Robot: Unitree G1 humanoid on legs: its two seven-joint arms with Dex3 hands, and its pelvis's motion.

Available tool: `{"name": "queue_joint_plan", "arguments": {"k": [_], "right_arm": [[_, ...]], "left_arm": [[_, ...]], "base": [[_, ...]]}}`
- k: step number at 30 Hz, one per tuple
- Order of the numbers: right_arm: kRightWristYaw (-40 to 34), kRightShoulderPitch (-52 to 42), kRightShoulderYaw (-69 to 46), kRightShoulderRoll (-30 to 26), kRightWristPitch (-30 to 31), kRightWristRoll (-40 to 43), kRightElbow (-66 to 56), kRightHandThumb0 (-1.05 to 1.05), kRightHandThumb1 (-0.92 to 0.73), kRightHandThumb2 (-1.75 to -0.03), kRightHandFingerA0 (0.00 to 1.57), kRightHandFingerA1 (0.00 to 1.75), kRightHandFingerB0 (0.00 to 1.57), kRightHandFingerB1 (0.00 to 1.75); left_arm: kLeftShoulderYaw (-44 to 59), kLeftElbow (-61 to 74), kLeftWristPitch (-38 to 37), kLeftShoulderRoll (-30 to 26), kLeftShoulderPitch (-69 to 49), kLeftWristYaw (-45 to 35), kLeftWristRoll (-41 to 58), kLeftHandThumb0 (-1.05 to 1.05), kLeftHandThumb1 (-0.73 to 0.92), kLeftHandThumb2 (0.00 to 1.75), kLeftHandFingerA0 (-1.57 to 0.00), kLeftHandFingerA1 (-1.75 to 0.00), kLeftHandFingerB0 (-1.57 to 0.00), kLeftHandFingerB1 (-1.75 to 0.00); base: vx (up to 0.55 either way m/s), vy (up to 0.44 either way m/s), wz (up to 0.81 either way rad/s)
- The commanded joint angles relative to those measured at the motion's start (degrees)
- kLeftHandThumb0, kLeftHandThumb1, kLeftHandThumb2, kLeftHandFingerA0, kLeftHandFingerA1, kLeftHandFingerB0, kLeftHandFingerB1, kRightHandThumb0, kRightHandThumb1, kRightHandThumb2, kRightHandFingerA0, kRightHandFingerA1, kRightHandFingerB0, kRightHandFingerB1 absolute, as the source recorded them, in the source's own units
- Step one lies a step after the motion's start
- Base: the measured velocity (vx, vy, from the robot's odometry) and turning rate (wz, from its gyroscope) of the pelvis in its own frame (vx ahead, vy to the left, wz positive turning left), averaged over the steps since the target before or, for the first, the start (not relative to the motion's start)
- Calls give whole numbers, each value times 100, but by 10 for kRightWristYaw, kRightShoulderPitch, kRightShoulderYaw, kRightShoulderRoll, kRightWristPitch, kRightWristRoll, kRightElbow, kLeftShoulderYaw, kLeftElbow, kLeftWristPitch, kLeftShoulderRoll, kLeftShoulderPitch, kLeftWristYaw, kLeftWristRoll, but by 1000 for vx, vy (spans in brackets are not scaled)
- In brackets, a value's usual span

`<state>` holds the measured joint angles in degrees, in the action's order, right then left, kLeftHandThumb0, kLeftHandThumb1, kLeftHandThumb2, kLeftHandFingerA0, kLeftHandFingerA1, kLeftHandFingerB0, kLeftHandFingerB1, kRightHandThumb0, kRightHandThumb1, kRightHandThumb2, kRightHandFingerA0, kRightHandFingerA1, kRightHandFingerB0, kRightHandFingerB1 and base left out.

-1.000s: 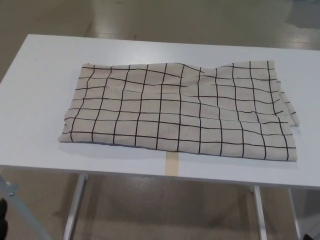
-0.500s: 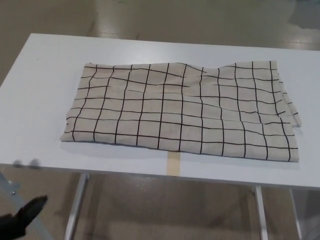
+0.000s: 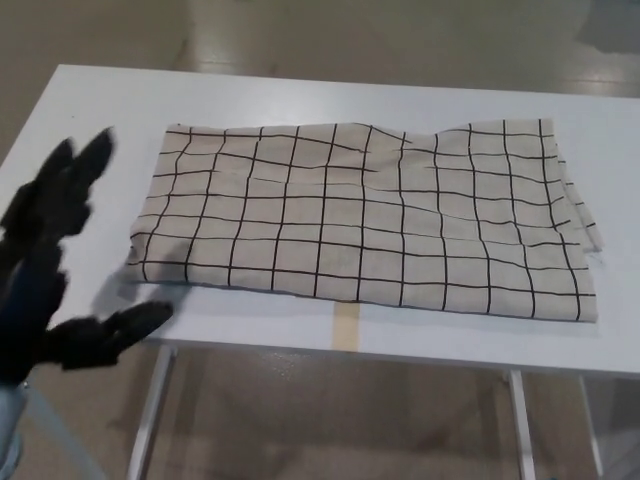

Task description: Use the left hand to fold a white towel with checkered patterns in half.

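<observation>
The checkered towel (image 3: 365, 220) lies spread across the middle of the white table (image 3: 90, 120), rumpled along its right edge; the left hand (image 3: 55, 265) hovers at the near left, just beside the towel's left end, fingers spread wide and holding nothing; a tan tape strip (image 3: 346, 327) marks the table's near edge.
</observation>
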<state>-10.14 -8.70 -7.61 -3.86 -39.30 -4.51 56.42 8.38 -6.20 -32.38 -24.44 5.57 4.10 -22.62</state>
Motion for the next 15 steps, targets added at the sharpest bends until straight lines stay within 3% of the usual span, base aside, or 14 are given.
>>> {"name": "queue_joint_plan", "arguments": {"k": [1,7,10,15], "right_arm": [[-30,-14,10,-18,-22,-26,14,-46,-78,-66,19,30,10,22],[-31,-19,8,-15,-26,-21,12,-46,-78,-66,19,29,10,22],[-25,-25,8,-17,-20,-20,2,-45,-77,-66,19,29,10,22],[-23,-34,9,-15,-21,-19,0,-44,-78,-66,19,30,10,21]], "left_arm": [[-167,-182,94,-86,159,36,-290,-55,36,72,0,-9,0,-18],[-228,-235,126,-96,211,28,-325,-50,39,67,0,-6,-2,-20],[-263,-276,136,-91,247,32,-330,-42,29,66,0,-11,0,-21],[-317,-335,150,-87,290,65,-351,-33,26,67,0,-18,0,-27]], "base": [[0,0,0],[0,0,0],[0,0,0],[0,0,0]]}}
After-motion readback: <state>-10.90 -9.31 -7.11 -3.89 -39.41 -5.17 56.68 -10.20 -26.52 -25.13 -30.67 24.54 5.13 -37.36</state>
